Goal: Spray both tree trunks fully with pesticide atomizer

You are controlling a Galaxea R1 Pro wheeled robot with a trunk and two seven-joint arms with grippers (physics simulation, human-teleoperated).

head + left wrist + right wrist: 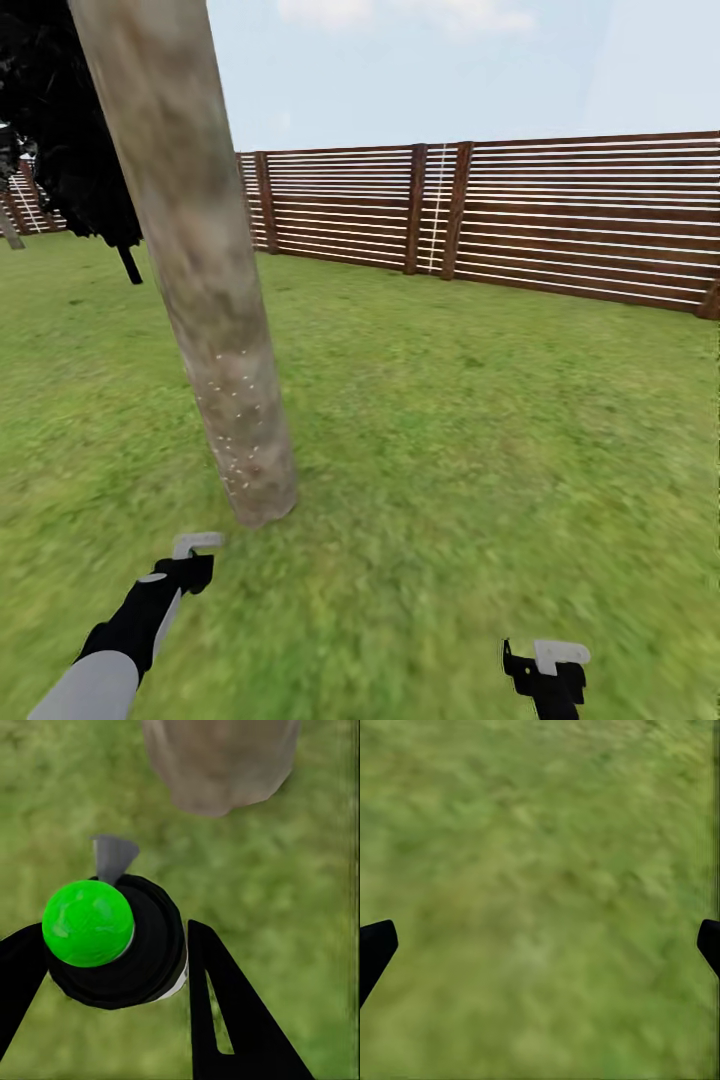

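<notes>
Left gripper (112,967) clamped on the pesticide atomizer (116,941) — black body, green top here, nozzle toward the tree trunk (195,270) at 12 o'clock, just short of its base. Whitish pesticide specks (232,420) dot the lower bark. Right gripper (540,949) spread wide over lawn (480,420) at 5 o'clock — nothing between its fingers.

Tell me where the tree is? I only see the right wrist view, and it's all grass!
Observer: In the head view, the tree trunk stands just ahead of the left tool.
Operator: Do we have the sprayer?
Observer: Yes, the left tool grips the pesticide atomizer, black with a green top.
Operator: Is any spray on the tree?
Observer: Whitish pesticide specks dot the trunk's lower part; higher up looks bare.
</notes>
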